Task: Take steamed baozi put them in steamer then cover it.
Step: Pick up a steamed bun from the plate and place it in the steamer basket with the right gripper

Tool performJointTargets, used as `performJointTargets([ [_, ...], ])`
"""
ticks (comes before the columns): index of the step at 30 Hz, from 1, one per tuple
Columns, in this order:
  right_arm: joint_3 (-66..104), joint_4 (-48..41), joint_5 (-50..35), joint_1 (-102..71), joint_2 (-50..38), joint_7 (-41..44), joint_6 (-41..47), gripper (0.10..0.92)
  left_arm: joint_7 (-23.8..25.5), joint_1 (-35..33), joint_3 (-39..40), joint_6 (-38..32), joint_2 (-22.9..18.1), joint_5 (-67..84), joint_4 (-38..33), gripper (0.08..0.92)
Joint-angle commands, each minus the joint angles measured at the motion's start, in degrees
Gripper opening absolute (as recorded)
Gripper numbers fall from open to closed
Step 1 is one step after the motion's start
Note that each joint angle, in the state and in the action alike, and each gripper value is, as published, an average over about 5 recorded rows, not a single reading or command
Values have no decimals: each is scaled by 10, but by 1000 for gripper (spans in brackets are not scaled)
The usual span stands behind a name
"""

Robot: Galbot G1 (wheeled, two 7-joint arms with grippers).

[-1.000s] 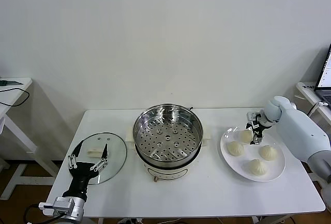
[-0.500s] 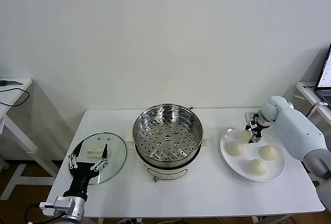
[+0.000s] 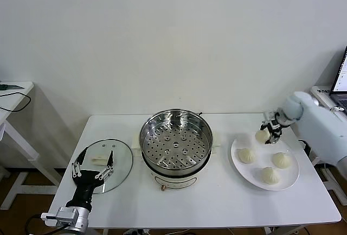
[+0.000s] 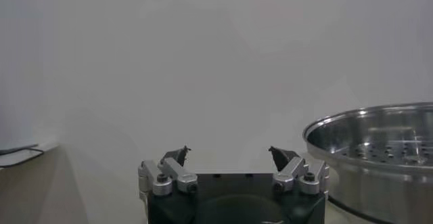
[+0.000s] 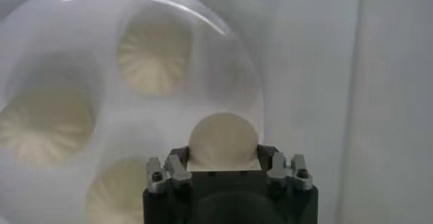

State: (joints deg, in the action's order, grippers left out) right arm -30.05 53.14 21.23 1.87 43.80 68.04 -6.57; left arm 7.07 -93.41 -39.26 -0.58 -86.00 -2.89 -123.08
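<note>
Head view: right gripper (image 3: 269,133) clamps baozi (image 3: 262,135) above plate (image 3: 250,174); left gripper (image 3: 92,165) spread wide, idle

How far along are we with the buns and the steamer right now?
Nothing is loaded yet: the steamer tray is bare. In hand: the right gripper is shut on one baozi, lifted above the plate. Left: three baozi on the plate, then the glass lid, lying by the open left gripper.
</note>
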Motion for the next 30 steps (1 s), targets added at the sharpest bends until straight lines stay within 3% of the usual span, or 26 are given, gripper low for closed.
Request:
performJointTargets([
  [1,-148,247,-122,203,-101,83,-145,670,0,-6,-1,-1,-1,-4,-5,823],
  [12,-294,378,-104,380,11,65,-230,670,-2,-12,-5,0,-1,-8,-10,823],
  [21,-345,340,-99,396,152,44,-293,670,-1,-13,-12,1,7,-6,-9,823],
  [30,-335,283,-73,310,209,38,-316,670,-1,-8,-12,-1,9,-4,3,823],
])
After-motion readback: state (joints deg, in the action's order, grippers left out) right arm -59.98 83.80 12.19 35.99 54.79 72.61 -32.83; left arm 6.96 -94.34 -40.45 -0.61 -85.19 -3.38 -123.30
